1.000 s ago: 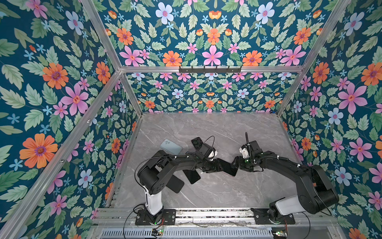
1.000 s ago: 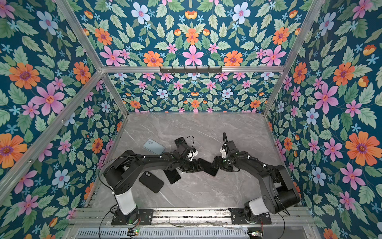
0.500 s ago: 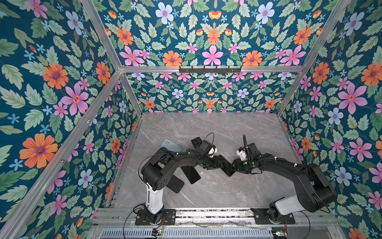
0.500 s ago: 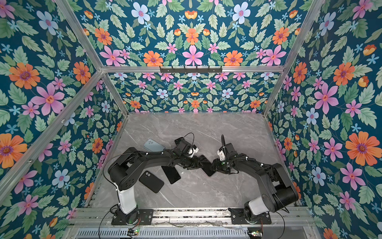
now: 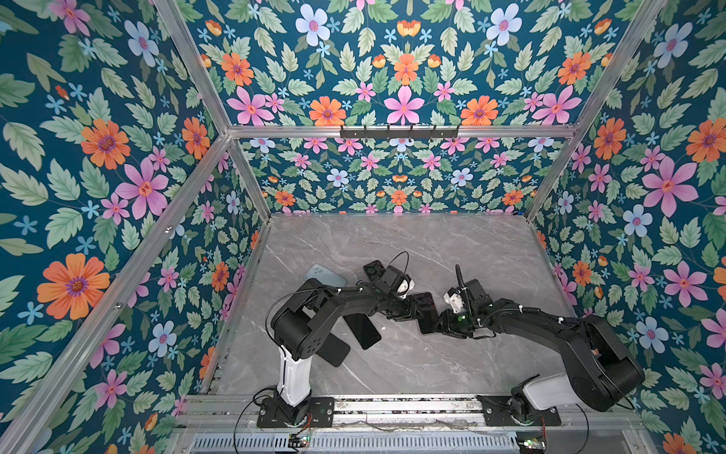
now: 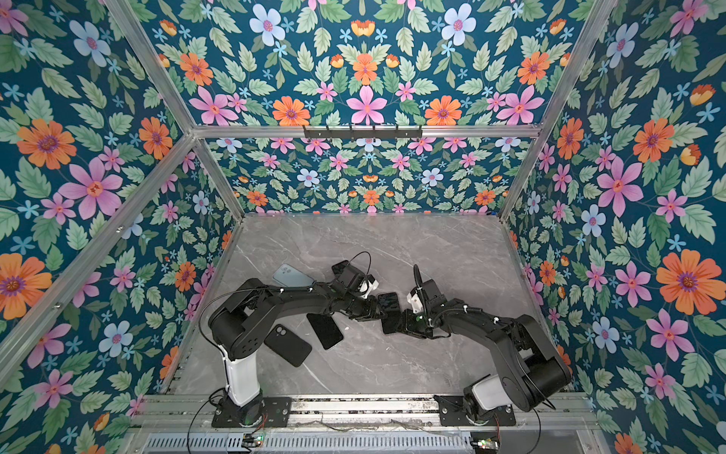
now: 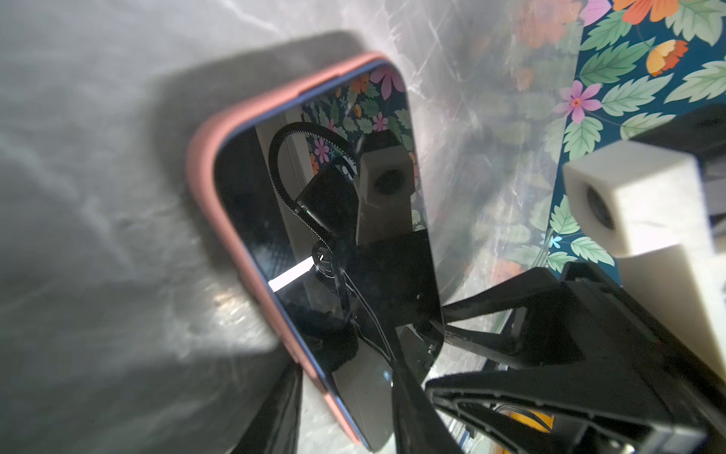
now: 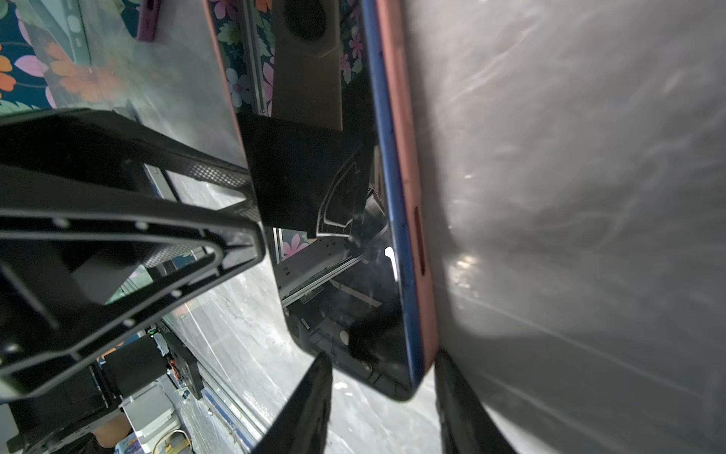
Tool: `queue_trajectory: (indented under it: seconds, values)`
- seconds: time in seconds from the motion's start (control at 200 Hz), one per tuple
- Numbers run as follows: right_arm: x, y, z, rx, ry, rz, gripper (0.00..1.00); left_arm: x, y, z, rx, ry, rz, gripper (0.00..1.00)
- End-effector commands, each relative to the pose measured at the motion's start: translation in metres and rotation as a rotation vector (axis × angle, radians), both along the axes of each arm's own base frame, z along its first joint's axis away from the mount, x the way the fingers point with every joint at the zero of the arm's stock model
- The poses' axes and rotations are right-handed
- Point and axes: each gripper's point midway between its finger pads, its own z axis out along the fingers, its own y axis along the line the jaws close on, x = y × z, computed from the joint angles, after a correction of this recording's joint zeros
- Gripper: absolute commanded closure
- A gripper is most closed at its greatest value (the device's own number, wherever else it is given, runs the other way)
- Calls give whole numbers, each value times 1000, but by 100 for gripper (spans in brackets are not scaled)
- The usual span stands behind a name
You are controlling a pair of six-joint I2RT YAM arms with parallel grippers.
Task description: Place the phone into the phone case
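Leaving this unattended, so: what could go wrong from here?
1. In the left wrist view the case rim shows on one long side of the phone only; the other side may be unseated and pop out.
2. The left gripper and right gripper straddle its ends; uneven closing could twist it.
3. A spare phone lies close by and could be swept.

1. Glossy black-screened, blue-edged phone (image 8: 353, 275) lies in salmon-pink silicone phone case (image 8: 408, 157) on grey marble table (image 8: 569, 196).
2. Black right gripper (image 8: 383, 359) straddles its end; grip unclear.
3. Black left gripper (image 8: 253, 208) meets its side edge.
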Motion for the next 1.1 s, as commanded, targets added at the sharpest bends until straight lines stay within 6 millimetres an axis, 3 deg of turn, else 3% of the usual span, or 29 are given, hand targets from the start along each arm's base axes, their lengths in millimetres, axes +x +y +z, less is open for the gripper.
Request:
queue_trajectory:
  seconds: [0.0, 0.19, 0.5, 0.74, 0.9, 1.095]
  values:
    - [1, 7, 1, 19, 3, -6, 58, -5, 12, -12, 65, 24, 16, 62]
    - [-3, 3, -2, -11, 16, -9, 59, -9, 17, -14, 83, 32, 18, 64]
    - [-8, -10, 13, -54, -9, -58, 54, -32, 37, -9, 149, 97, 19, 64]
    - [-9, -1, 16, -23, 23, -100, 57, -42, 27, 0, 142, 149, 13, 68]
    - [-6, 0, 15, -37, 30, -121, 65, -36, 22, 5, 144, 135, 23, 72]
    - [-2, -1, 14, -54, 25, -124, 66, -34, 17, 11, 193, 92, 2, 73]
